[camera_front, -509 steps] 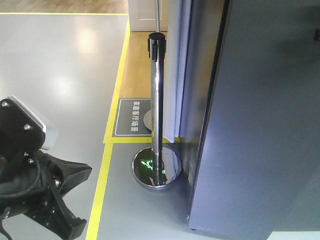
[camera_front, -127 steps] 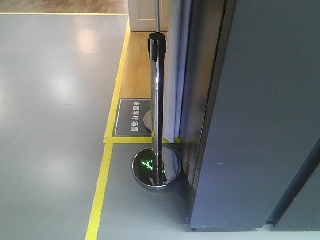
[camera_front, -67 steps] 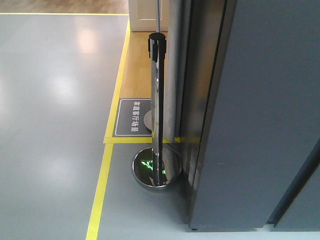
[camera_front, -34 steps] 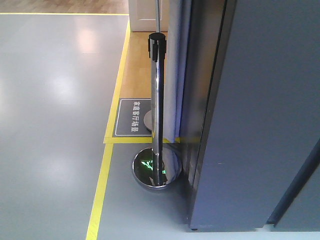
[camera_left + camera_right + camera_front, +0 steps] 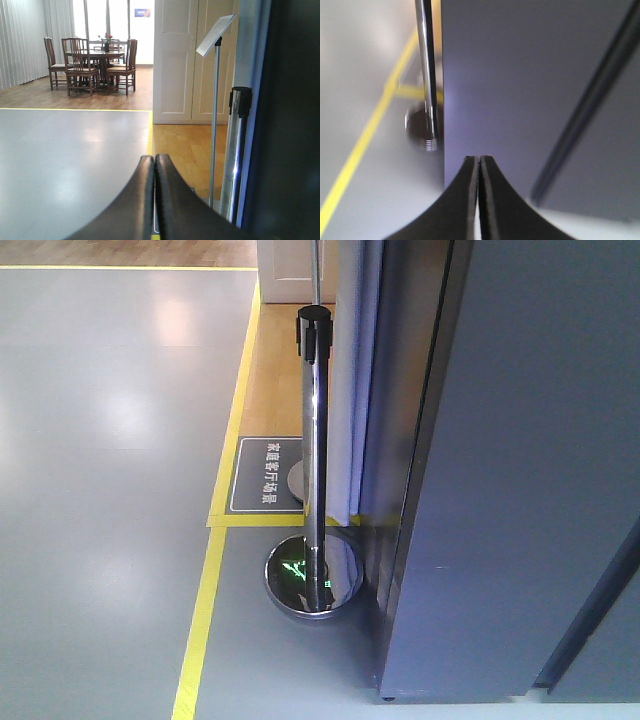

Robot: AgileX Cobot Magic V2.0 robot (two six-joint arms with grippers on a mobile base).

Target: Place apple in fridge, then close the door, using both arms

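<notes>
A: Nearest first — right gripper [image 5: 479, 165] with fingers pressed together, nothing between them, aimed at the flat dark grey panel of the door [image 5: 520, 75] and still well short of it. Left gripper [image 5: 154, 165] likewise pinched closed and empty, pointing off across the grey floor [image 5: 65, 150].

B: And the apple?

A: Nowhere in any view. Presumably already inside the fridge [image 5: 395, 440], though unconfirmed — interior hidden behind the panel.

B: Door shut, then?

A: Hard to say for certain. Front view filled only on the right by that grey slab, with a dark seam running diagonally at lower right. No white lining or shelf bins showing, so likely closed or nearly so.

B: Handling, if a final push needed?

A: Tall, rigid, probably heavy on its hinges; smooth face, slippery to closed fingertips. Best pressed flat-on near the free edge, away from the hinge, for leverage. No handle visible to hook. Firm steady pressure rather than a jab, to avoid skidding sideways.

B: Anything nearby to mind?

A: Just beside the fridge, a chrome stanchion post [image 5: 314, 440] on a domed base [image 5: 312, 578], close enough to clip with a swinging elbow. Beyond, yellow floor tape [image 5: 225, 450] and a dark floor sign [image 5: 268, 475]. Farther off, a slim sign stand [image 5: 216, 100], cream panelled doors [image 5: 175, 60], then a dining table with chairs [image 5: 92, 62] by bright windows.
</notes>
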